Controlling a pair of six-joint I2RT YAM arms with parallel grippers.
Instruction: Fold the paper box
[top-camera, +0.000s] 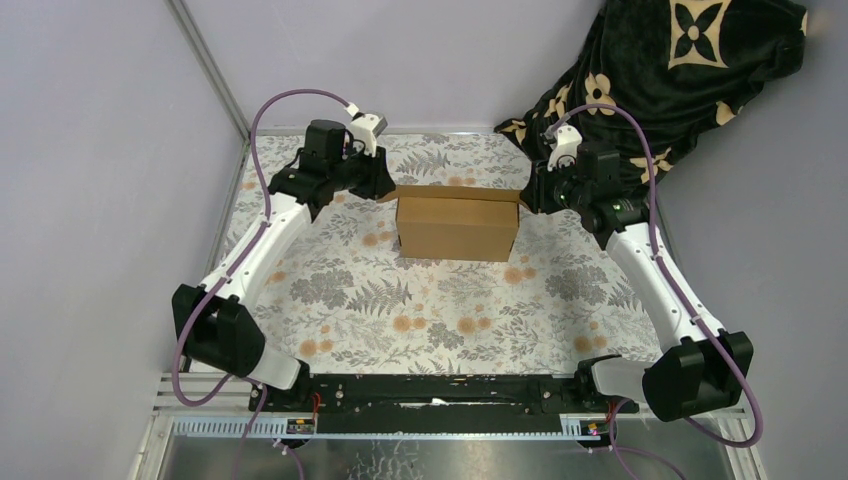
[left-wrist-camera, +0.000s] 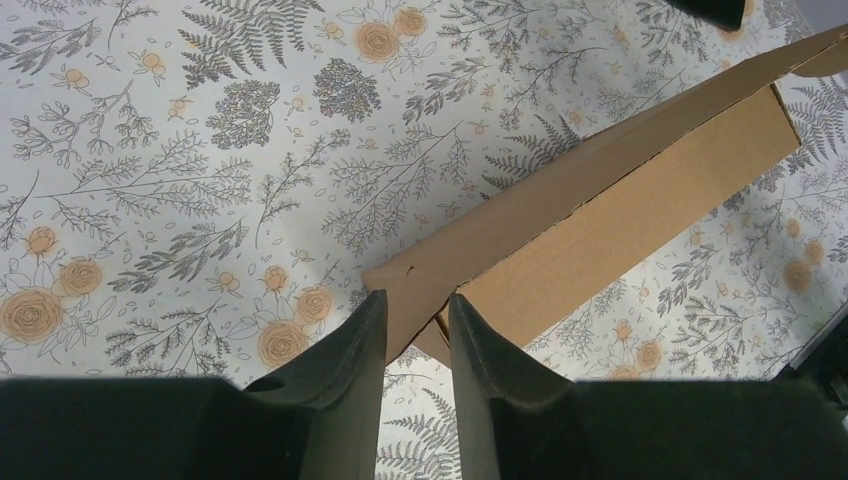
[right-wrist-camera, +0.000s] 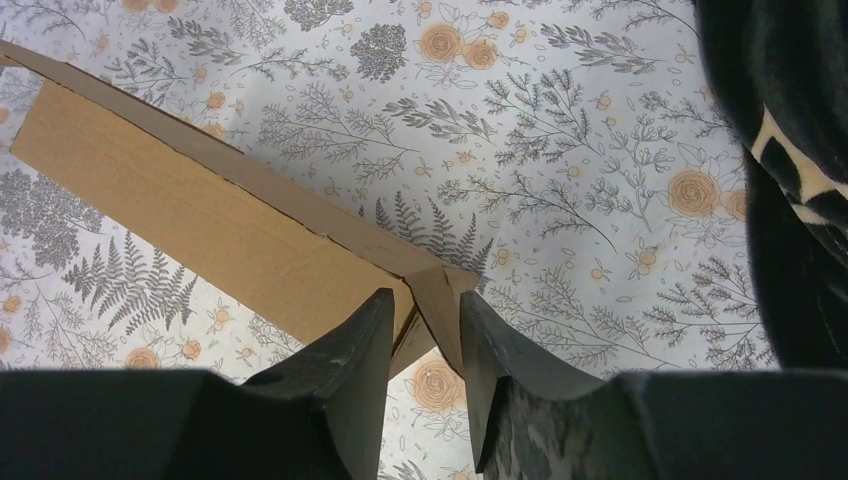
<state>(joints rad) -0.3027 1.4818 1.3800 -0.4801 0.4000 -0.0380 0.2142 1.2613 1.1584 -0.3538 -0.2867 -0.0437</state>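
The paper box (top-camera: 458, 228) is brown cardboard, standing near the back middle of the table with its wide front panel facing me and its top edge raised. My left gripper (top-camera: 385, 190) is at its upper left corner and my right gripper (top-camera: 527, 197) is at its upper right corner. In the left wrist view the fingers (left-wrist-camera: 417, 300) stand narrowly apart with the corner of the box (left-wrist-camera: 620, 220) between their tips. In the right wrist view the fingers (right-wrist-camera: 425, 300) close on a folded end flap of the box (right-wrist-camera: 200, 230).
A floral cloth (top-camera: 400, 300) covers the table. A black cloth with tan flower shapes (top-camera: 660, 70) is heaped at the back right, close to the right arm, and also shows in the right wrist view (right-wrist-camera: 790, 150). Grey walls stand at the left and back.
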